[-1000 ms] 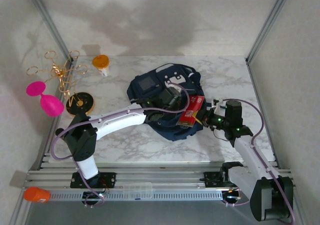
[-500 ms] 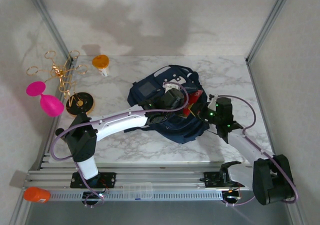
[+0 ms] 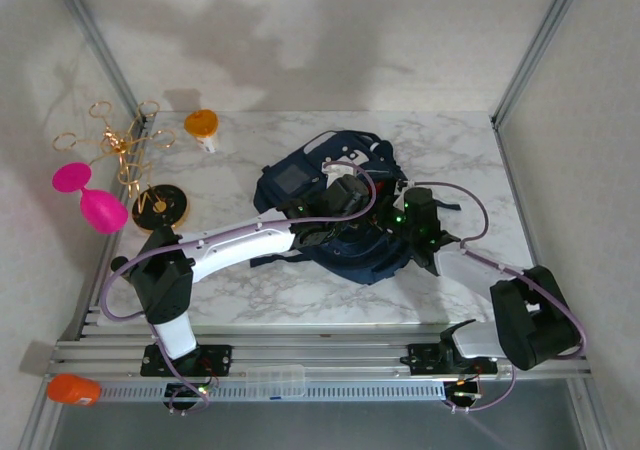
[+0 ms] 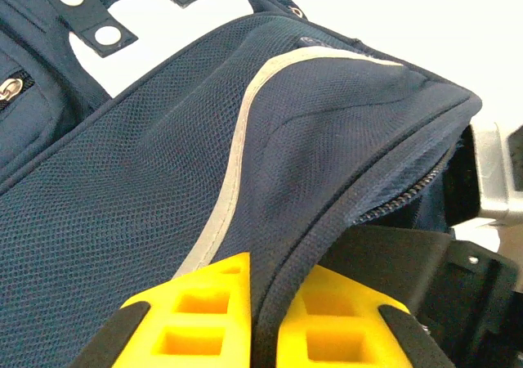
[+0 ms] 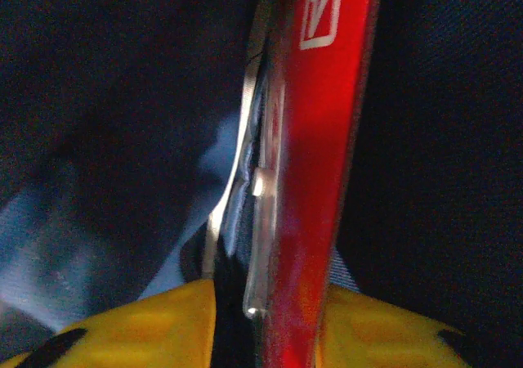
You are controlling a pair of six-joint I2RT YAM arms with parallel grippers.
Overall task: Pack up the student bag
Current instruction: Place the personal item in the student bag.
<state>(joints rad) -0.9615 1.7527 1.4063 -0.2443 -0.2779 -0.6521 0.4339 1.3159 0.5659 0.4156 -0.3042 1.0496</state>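
Right hand [image 5: 270, 307], seemingly inside student bag [image 3: 352, 262].

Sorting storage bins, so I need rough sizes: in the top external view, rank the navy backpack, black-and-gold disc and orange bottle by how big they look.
1. navy backpack, by far largest
2. black-and-gold disc
3. orange bottle, looks smaller than the disc, but sits farther from the camera, so unsure

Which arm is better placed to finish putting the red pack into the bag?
Right. The right gripper is inside the student bag with the red pack between its fingers, a gap showing on one side. The left gripper is pinched on the bag's rim, holding the opening up.
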